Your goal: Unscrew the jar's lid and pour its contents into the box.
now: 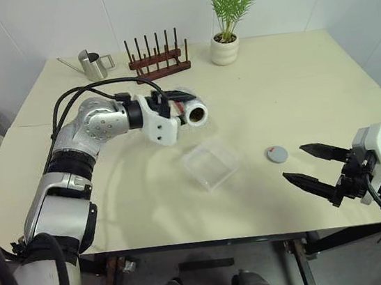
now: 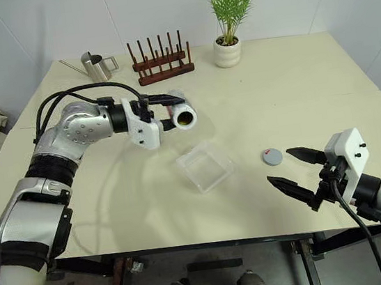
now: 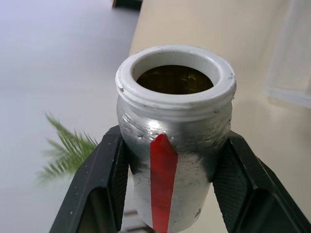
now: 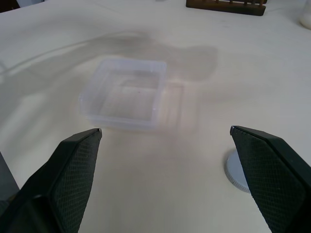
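So the jar is lidless and lying nearly on its side in the air, long axis roughly level, open mouth aimed toward the camera and a bit toward the robot's right. From the left wrist view I can look straight down into the mouth and it's just dark in there, so I can't tell whether the contents are sitting inside. My left gripper has it pinched around the body, one black finger on each side of the silvery wall with the red label facing the camera. What matters for the pour: the box sits on the table below the jar and nearer the robot, so the mouth isn't over the tray, it's short of it on the far side. My guess is I need to bring the left hand toward me until the mouth hangs over the box's middle, then tip the mouth down further. The left arm is obviously the one doing this. The right gripper is spread wide with nothing in it, hanging low near the table's front edge, well apart from the box. The lid lies flat on the table between the box and that right gripper, just beside its upper fingertip.
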{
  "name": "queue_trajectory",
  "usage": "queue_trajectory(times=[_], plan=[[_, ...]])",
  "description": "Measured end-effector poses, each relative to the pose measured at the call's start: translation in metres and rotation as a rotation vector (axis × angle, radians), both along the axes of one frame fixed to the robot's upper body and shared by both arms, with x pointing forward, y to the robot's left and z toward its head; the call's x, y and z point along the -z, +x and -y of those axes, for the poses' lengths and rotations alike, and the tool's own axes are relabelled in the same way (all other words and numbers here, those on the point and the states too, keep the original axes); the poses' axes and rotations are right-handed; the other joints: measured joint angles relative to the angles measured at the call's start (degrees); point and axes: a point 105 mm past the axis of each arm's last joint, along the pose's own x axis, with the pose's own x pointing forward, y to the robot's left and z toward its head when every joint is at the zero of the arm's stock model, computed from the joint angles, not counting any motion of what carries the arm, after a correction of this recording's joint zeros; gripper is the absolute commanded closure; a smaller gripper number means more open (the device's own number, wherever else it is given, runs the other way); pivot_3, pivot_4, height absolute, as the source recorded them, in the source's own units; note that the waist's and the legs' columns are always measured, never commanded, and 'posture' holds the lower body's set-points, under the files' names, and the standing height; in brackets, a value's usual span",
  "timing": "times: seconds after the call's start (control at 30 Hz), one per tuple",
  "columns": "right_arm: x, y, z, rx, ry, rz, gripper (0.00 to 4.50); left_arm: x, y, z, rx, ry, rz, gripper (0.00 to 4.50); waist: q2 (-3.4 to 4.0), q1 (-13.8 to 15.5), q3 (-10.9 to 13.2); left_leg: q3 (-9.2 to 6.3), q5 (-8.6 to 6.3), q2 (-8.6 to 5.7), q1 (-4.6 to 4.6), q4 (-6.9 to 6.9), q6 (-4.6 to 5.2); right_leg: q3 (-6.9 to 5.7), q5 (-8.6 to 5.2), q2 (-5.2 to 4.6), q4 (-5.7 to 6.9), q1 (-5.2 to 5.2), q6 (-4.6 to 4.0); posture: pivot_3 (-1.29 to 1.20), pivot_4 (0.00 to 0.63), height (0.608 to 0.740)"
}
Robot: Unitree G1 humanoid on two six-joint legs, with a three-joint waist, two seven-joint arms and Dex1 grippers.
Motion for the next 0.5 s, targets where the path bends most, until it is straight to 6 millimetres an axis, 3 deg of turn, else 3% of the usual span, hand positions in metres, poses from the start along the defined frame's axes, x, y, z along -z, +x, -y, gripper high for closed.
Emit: queue_trajectory(times=[0.3,0.5], plan=[[0.001,-0.003,-0.004,-0.013,0.031,-0.012,0.03,0.001,-0.002,0.034,0.186,0.240,0.498,2.44,-0.12,0.1,0.1,-0.01,-0.02,-0.03,-0.04,-0.02,0.02,0.00,-0.01,-0.03,-0.04,-0.01,0.04,0.00,0.150,0.740],[0.001,-0.013,-0.012,-0.078,0.069,-0.049,0.03,0.008,-0.007,0.056,0.357,0.255,0.757,2.44,-0.13,0.2,0.1,0.00,-0.02,-0.03,-0.05,-0.04,0.03,0.01,-0.02,-0.03,-0.03,-0.02,0.05,0.00,0.150,0.740]])
